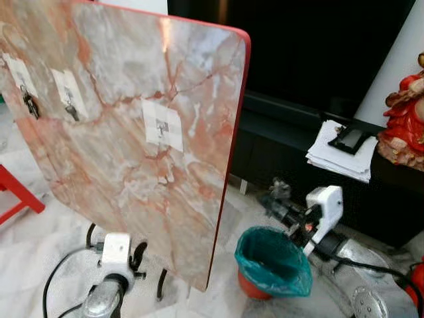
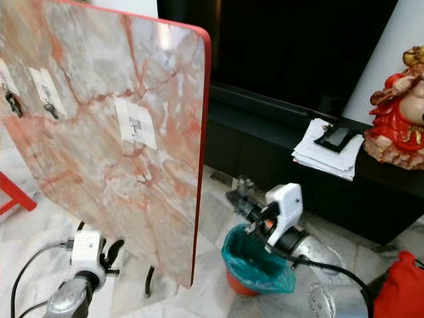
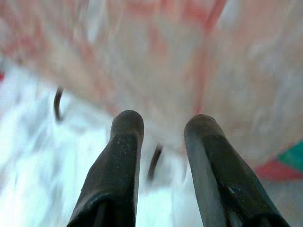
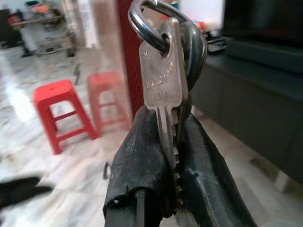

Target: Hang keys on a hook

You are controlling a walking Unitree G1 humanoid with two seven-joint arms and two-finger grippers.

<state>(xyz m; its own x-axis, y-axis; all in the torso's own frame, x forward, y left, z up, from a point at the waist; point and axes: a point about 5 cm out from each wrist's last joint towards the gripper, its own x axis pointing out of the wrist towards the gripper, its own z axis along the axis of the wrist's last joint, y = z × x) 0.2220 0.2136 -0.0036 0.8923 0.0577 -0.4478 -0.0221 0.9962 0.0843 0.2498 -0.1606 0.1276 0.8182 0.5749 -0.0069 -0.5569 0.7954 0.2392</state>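
The right end effector (image 4: pixel 163 189) is gripping the keys (image 4: pixel 163 80) beside the marble board (image 1: pixel 132 132); the left end effector (image 3: pixel 163 142) is hanging released below its 3 hooks (image 1: pixel 162 129).

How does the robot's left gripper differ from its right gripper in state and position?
The left gripper is open and holds nothing; the right gripper is shut on a silver bunch of keys. The left sits low before the pink marble board; the right is beside the board's red edge, above a green-lined bin. Both have black fingers.
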